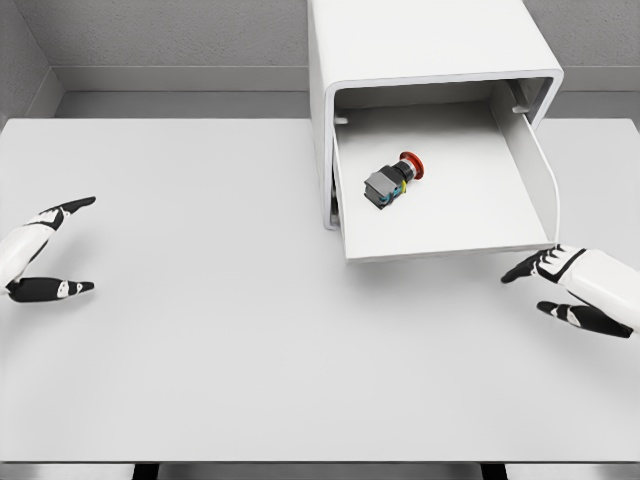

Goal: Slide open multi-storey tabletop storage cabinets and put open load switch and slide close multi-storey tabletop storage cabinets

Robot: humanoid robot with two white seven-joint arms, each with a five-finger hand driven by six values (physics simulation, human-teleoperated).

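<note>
Both spread robot hands, left (45, 250) and right (575, 290), hover over white table (200, 380), grey walls (150, 30) behind.

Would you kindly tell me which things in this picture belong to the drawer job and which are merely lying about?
Part of the job:
cabinet
open drawer
switch, lying inside the drawer
right hand, open, near the drawer's front corner

Not part of it:
table
left hand, open, resting at the left edge

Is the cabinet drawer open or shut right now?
Open. The drawer sticks out of the cabinet over the table, and the switch lies inside it. The right hand is by its front corner.
</note>
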